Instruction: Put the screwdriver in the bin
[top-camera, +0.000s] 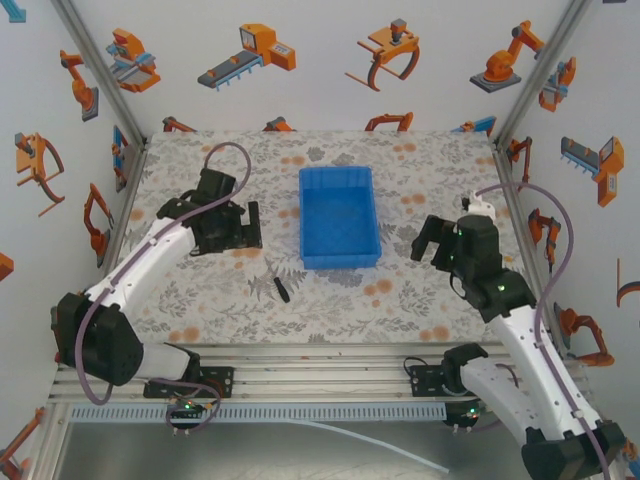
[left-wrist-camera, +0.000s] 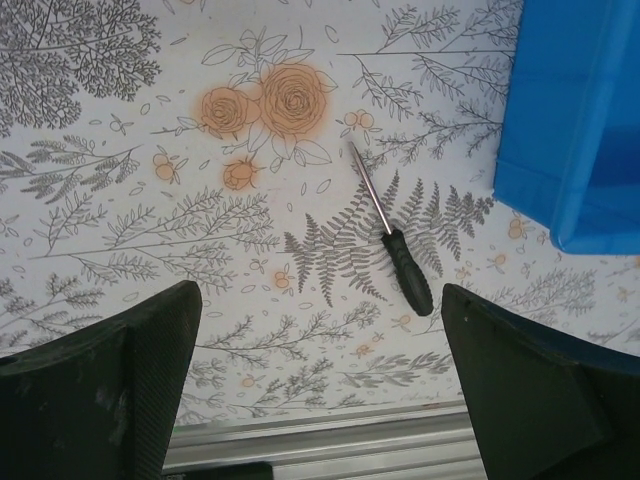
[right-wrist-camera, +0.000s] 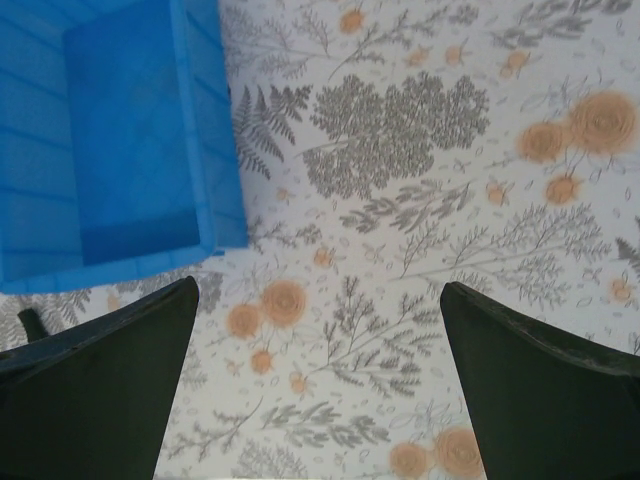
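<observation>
Task step: approach and grasp, as judged; the screwdriver (top-camera: 279, 285) is not yet in the bin (top-camera: 303, 222).
Screwdriver location: flat on the bench (top-camera: 200, 300), just near and left of the bin's near-left corner, apart from the wall.
Screwdriver orientation: handle toward the near side, thin shaft pointing far and left.
Left end effector (top-camera: 252, 226): jaws spread wide, nothing held, left of the bin and farther back than the tool.
Left wrist view: screwdriver (left-wrist-camera: 392, 238) lies ahead of the open fingers (left-wrist-camera: 130, 380), offset toward the right finger; the bin (left-wrist-camera: 570, 120) sits at upper right.
Right end effector (top-camera: 424, 240): jaws spread wide, nothing held, to the right of the bin.
Right wrist view: the bin (right-wrist-camera: 215, 130) fills the upper left.
Hazard 1: the slim tool lies flat; a descent that is too low drives the fingertips into the bench.
Hazard 2: closing on the shaft rather than the handle lets the tool roll or pivot out.
Hazard 3: an off-centre closure pushes the tool toward the bin wall.
Hazard 4: a low carry clips the rim; an early release drops the tool short.
</observation>
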